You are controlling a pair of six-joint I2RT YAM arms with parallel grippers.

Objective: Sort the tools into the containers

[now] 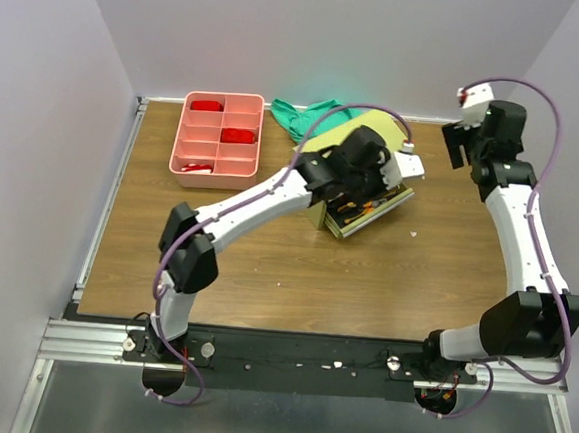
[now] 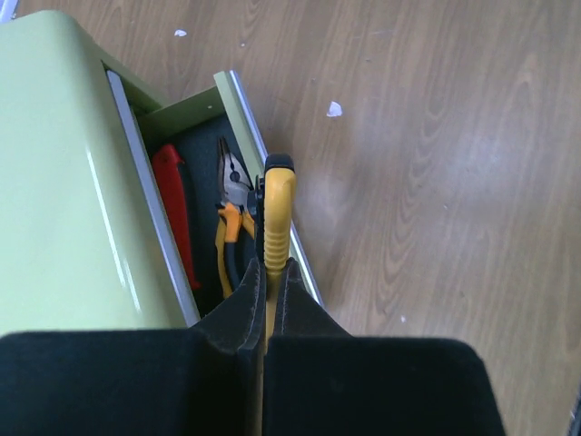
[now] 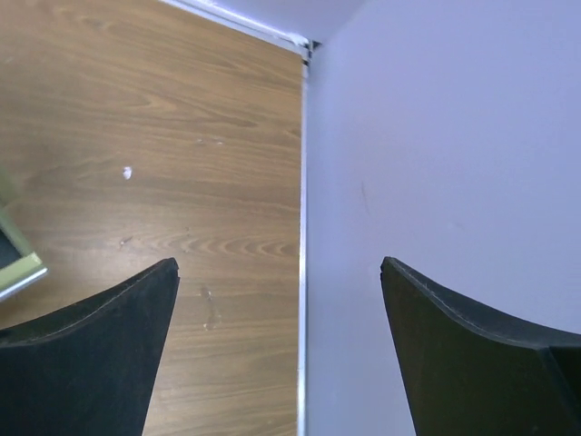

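Holds a yellow tool (image 2: 278, 213) pinched tight in the left gripper (image 2: 270, 268), handle pointing forward, right above the front rim of the open drawer (image 2: 245, 118) of the chest (image 2: 64, 163). Inside the drawer: pliers (image 2: 231, 209) and a red knife (image 2: 172, 204). Shows the right gripper (image 3: 279, 263) spread wide and empty, up by the far right corner, well apart from the work.

Looks like the drop-in step. Main risk: letting go here and landing the tool on the rim, then tipping out onto the table (image 1: 296, 267) instead of in. Cause: hanging over the rail rather than over the drawer floor. Calls for a shift toward the chest before release.

Second risk: dropping across the pliers, stacking high, and jamming the drawer on closing. Third: clipping the rim with the fingers on the way down and shoving the drawer or the chest askew.

Cannot tell the height above the rim from the wrist view.

Elsewhere, untouched: the pink tray (image 1: 212, 180) with red items, and a cloth (image 1: 299, 117) behind the chest.
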